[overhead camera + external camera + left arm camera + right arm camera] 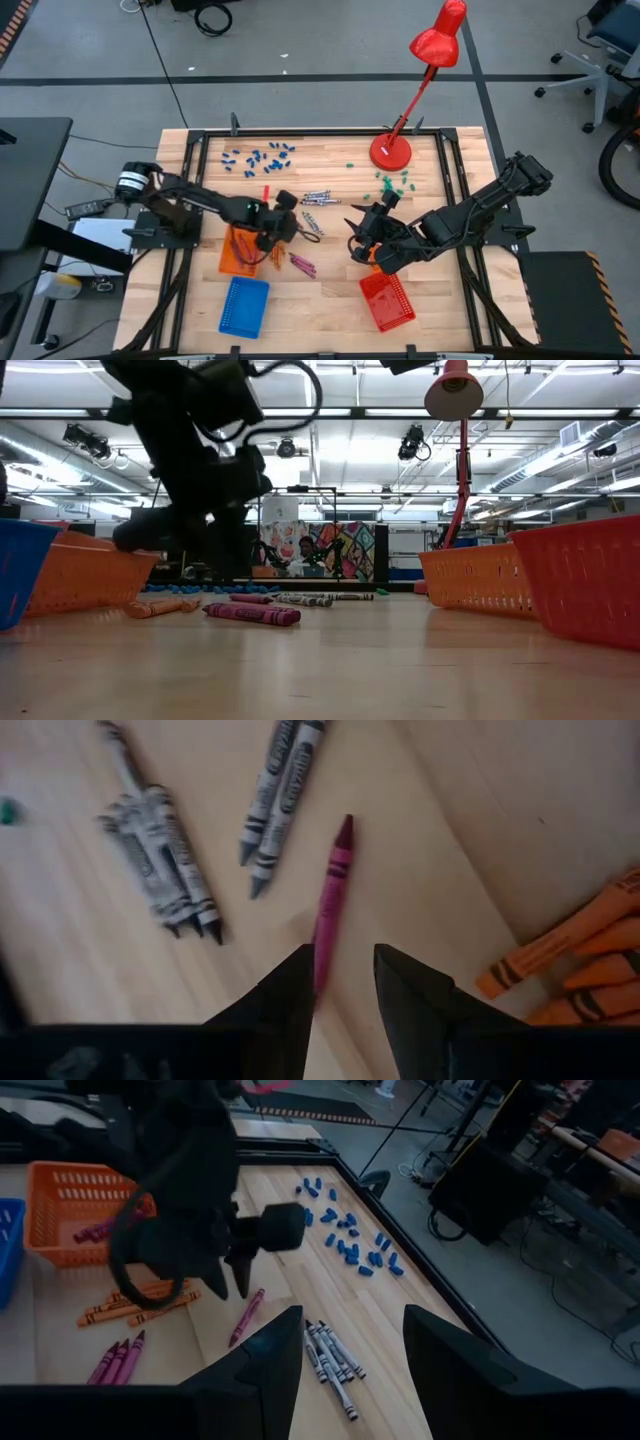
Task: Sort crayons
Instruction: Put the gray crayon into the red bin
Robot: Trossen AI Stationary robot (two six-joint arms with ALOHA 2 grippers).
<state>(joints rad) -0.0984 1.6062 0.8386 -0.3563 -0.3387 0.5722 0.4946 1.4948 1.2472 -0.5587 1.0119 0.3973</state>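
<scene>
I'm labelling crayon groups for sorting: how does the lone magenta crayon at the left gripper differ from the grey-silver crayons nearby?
The magenta wax crayon lies alone; the grey-silver wax crayons lie bunched in clusters. The magenta one sits just ahead of the left gripper, whose fingers are open; the grey ones lie off to the side, away from it. They differ in colour. Both are thin paper-wrapped sticks lying flat on the wooden table.

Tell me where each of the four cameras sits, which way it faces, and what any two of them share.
High: overhead, straight down on table; both arms show.
Low: table height, level across into the room; a dark arm hangs from above.
Left wrist: down past left gripper, its fingers apart above a magenta crayon.
Right wrist: across the table past right gripper, seeing the left arm.
Shared: both wrist views show the grey crayons and that magenta crayon.
</scene>
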